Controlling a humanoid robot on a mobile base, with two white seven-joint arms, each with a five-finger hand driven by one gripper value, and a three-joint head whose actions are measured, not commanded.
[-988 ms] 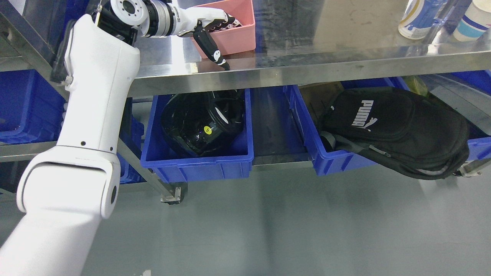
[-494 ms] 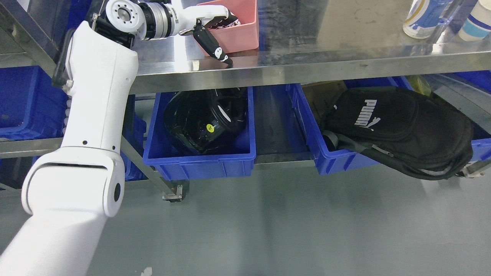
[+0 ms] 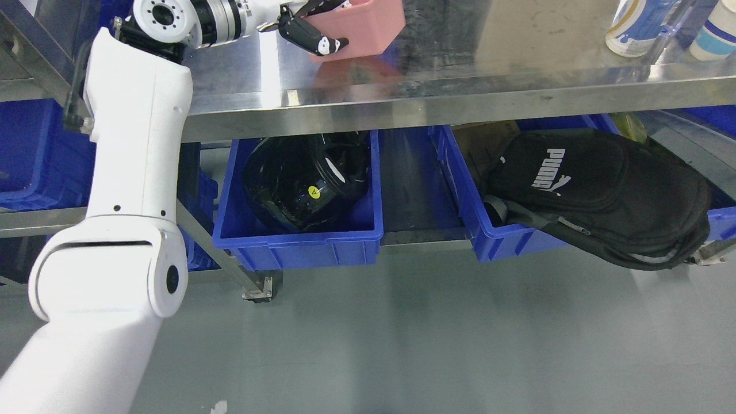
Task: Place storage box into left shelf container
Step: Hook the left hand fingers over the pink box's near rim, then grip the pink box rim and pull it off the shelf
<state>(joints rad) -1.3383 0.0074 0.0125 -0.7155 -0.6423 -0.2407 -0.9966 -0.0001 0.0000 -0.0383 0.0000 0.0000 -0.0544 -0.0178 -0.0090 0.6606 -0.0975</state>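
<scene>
The pink storage box (image 3: 368, 26) is at the top of the head view, held just above the steel table top (image 3: 460, 80), with its reflection showing beneath it. My left hand (image 3: 313, 29) is shut on the box's left wall, thumb (image 3: 322, 45) outside and the other fingers over the rim. The left blue shelf container (image 3: 299, 250) sits on the shelf under the table and holds a black helmet (image 3: 305, 184). My right hand is out of view.
A second blue container (image 3: 494, 238) to the right holds a black Puma bag (image 3: 598, 195) that hangs over its front. Two bottles or cups (image 3: 632, 26) stand on the table's far right. More blue bins (image 3: 34, 155) sit at the left. Grey floor lies below.
My left hand has raised the pink box off the table top and carried it up toward the picture's top edge. The view has also shifted slightly.
</scene>
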